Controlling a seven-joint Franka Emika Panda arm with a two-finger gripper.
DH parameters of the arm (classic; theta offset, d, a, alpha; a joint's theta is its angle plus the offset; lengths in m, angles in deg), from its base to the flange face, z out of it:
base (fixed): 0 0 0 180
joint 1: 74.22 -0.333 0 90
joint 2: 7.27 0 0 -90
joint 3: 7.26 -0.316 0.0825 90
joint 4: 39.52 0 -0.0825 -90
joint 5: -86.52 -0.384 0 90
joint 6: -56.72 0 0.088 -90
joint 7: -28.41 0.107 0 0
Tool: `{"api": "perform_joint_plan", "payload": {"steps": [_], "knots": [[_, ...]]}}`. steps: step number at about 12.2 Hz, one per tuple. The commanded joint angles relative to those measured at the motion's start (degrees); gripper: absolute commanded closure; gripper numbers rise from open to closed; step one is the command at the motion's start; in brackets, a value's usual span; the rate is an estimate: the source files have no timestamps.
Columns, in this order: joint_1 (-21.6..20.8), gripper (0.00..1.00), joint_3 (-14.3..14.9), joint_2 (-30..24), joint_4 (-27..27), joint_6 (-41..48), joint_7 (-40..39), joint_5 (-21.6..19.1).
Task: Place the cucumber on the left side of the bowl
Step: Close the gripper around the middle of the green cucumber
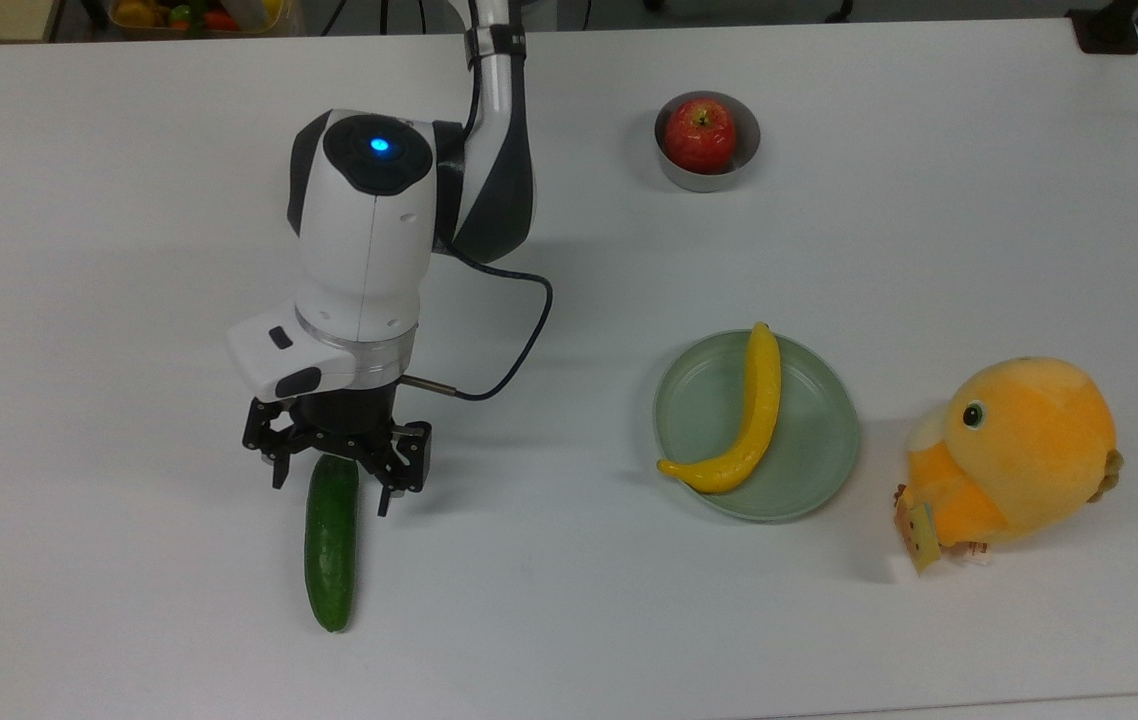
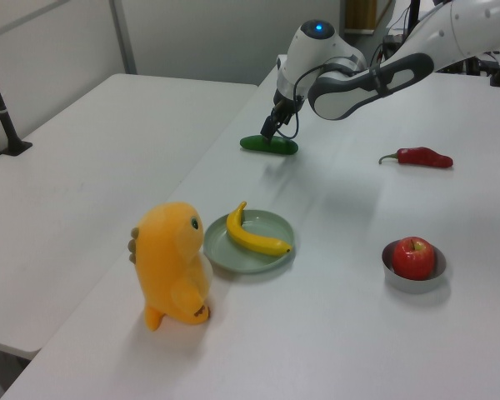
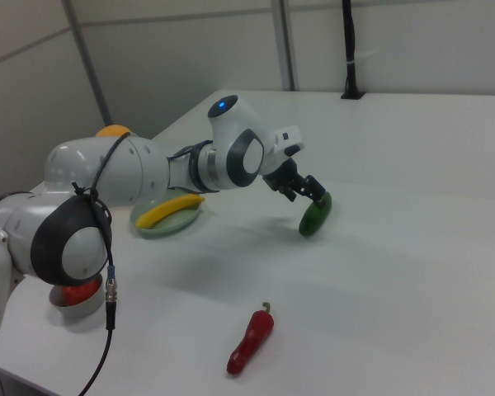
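One white table (image 1: 129, 150) under my arm (image 1: 369, 220); a second white table (image 2: 75, 150) stands alongside at the left view's left. I count one of everything else.

One orange plush bird (image 1: 1019, 455), upright, at the top view's right edge, near the plate but apart from it.

One pale green plate (image 1: 809, 440), with one banana (image 1: 749, 415) lying across it, tip over the rim at the top view's lower left.

One cucumber (image 1: 331, 545), dark green, flat on the table at the top view's lower left, long axis running up-down in the top view. Well apart from the bowl, which sits far toward the top view's upper right.

One gripper (image 1: 331, 485), spread wide, one finger on each side of the cucumber's upper end in the top view. I can see gaps between fingers and cucumber; nothing gripped. In the left view the gripper (image 2: 271, 133) sits just over the cucumber (image 2: 269, 144).

One red chili pepper (image 3: 250, 341), alone, well apart from the cucumber (image 3: 315, 214).

One grey metal bowl (image 1: 747, 150), with one red apple (image 1: 700, 135) filling it.
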Motion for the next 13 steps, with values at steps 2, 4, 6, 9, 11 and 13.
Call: {"api": "perform_joint_plan", "payload": {"steps": [2, 4, 6, 9, 11, 13], "knots": [[0.26, 0.0, 1.05, 1.43, -1.57, -0.9, 1.1, 2.3], [0.26, 0.0, 0.52, 1.78, -0.26, -0.9, 0.15, 2.65], [0.26, 0.0, 0.43, 2.05, -0.07, -0.9, -0.39, 2.65], [0.17, 0.64, 0.43, 2.13, 0.1, -0.9, -1.53, 2.66], [-0.09, 0.99, 0.43, 2.22, 0.97, -0.9, -1.62, 2.74], [-0.36, 1.0, 0.43, 2.22, 1.07, -0.9, -1.62, 2.74]]}}
